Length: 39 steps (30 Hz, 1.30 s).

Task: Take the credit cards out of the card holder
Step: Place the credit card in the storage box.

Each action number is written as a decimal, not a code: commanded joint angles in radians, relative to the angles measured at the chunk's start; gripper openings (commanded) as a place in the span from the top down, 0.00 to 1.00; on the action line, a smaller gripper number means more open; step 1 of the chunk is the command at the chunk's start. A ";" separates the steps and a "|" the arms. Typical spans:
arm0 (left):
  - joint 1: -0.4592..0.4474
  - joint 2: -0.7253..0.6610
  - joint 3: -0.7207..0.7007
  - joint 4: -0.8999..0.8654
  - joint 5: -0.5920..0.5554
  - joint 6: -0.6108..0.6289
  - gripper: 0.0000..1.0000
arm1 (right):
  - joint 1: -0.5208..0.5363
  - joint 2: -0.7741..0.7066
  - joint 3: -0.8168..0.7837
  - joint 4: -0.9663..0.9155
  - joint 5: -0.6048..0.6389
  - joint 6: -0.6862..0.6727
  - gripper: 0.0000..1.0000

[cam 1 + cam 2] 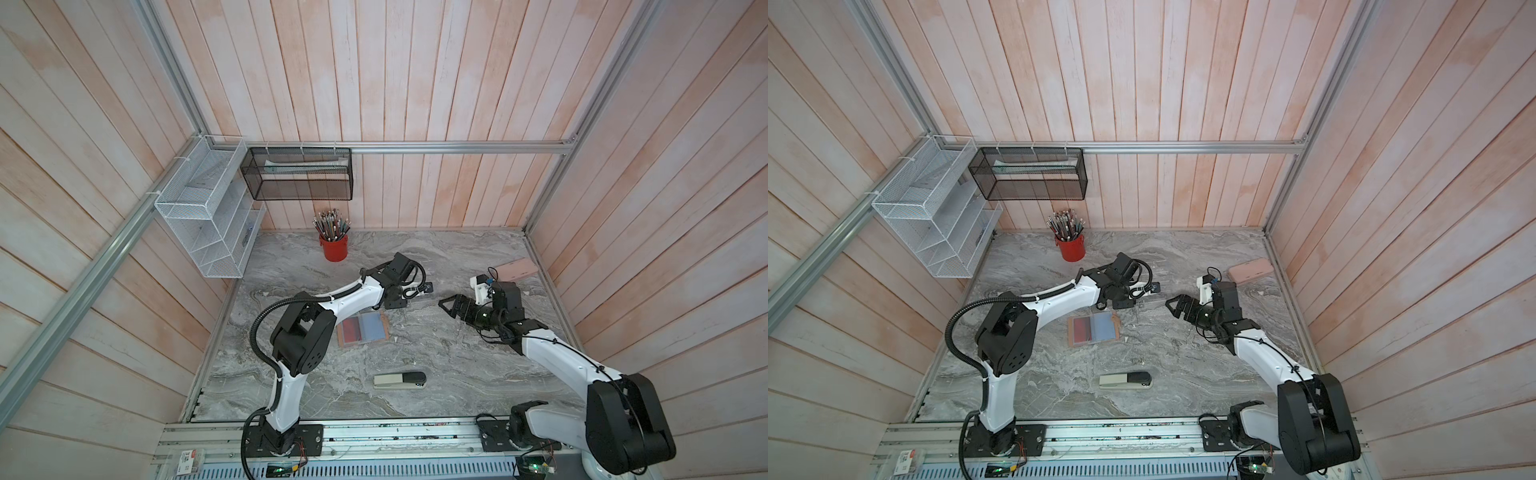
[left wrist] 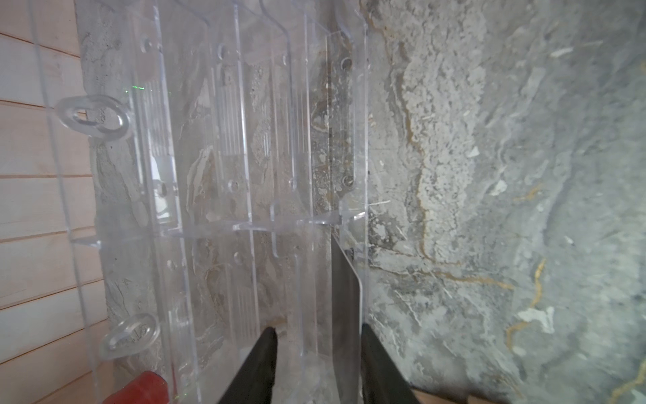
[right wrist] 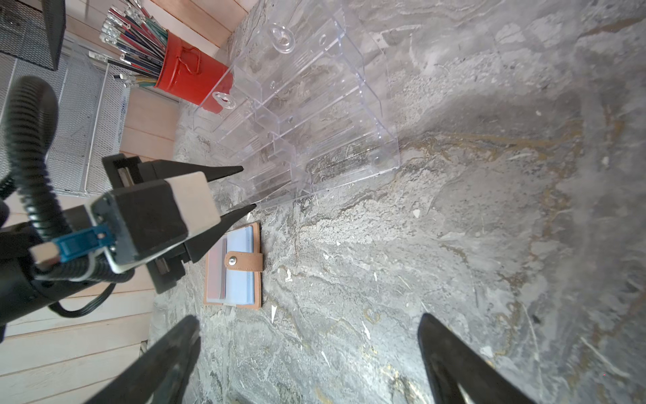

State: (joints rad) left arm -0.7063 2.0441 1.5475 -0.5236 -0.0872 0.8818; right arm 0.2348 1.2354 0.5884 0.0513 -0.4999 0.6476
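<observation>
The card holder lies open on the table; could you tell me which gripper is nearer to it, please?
Left. The left gripper is just behind the card holder, at the clear acrylic rack's near edge; the right gripper is farther off to its right.

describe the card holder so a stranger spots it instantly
On the marble table, look between the red pencil cup at the back and the stapler in front. The card holder lies open there, showing red and bluish sleeves, unlike the closed pink case.

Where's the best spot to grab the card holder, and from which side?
Probably pinch the tan edge of the card holder by its snap tab, coming from above on that side: it lies open and flat, so only that rim gives the jaws purchase.
</observation>
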 commanded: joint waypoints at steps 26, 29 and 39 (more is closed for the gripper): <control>0.073 -0.300 -0.219 0.217 0.166 -0.317 0.00 | 0.003 0.015 0.018 0.013 0.047 -0.019 0.02; 0.061 -0.286 -0.261 0.215 0.129 -0.320 0.00 | 0.003 0.010 0.020 0.011 0.046 -0.017 0.02; 0.045 -0.220 -0.280 0.308 0.033 -0.324 0.00 | 0.002 -0.008 0.004 0.007 0.047 -0.016 0.02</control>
State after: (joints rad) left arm -0.6540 1.8015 1.2613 -0.2813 0.0006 0.5629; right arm 0.2348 1.2469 0.5789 0.0734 -0.4683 0.6464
